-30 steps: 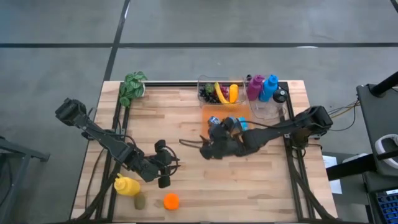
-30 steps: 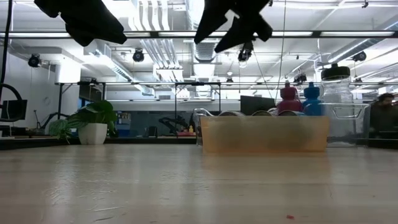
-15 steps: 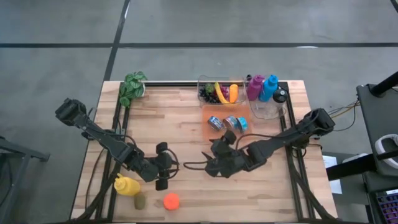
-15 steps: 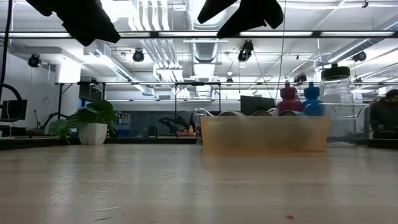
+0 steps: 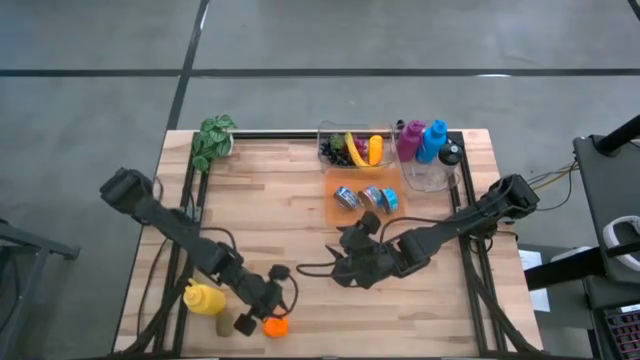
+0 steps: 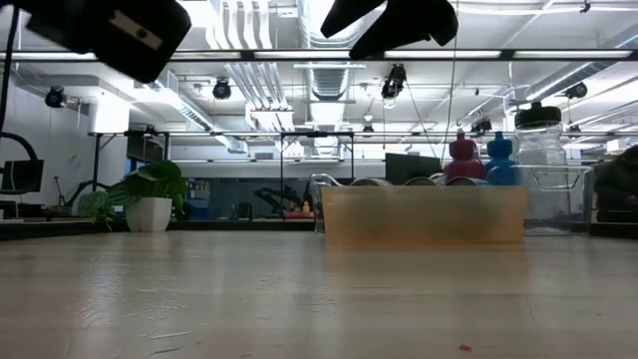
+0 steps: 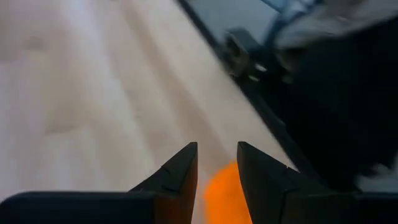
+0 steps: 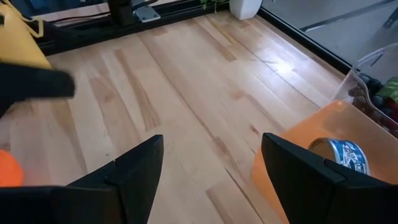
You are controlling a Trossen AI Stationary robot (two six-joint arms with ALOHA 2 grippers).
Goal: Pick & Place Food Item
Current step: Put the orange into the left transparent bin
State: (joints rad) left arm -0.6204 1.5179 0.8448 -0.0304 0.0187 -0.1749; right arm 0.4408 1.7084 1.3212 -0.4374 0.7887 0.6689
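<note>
An orange fruit [image 5: 275, 325] lies on the wooden table near its near edge, and shows just past my fingertips in the left wrist view [image 7: 222, 194]. My left gripper [image 5: 266, 310] hovers beside and above it, pointing slantwise down, its fingers [image 7: 184, 171] a narrow gap apart with nothing between them. My right gripper [image 5: 340, 268] hangs open over the bare table middle [image 8: 211, 149]. A yellow squeeze bottle [image 5: 203, 298] and a small brown-green fruit [image 5: 225, 322] lie left of the orange fruit.
An orange bin [image 5: 343, 213] with several cans stands toward the far side, just right of centre. Behind it are a clear box of fruit [image 5: 350, 148] and a clear box of bottles [image 5: 425, 145]. A potted plant [image 5: 212, 140] stands at the far left corner. Bare wood lies between the arms.
My left gripper has moved toward the near edge, sinking to the orange fruit, and its wrist has rolled and tipped. My right gripper has swung from the orange bin toward the near edge, then stopped.
</note>
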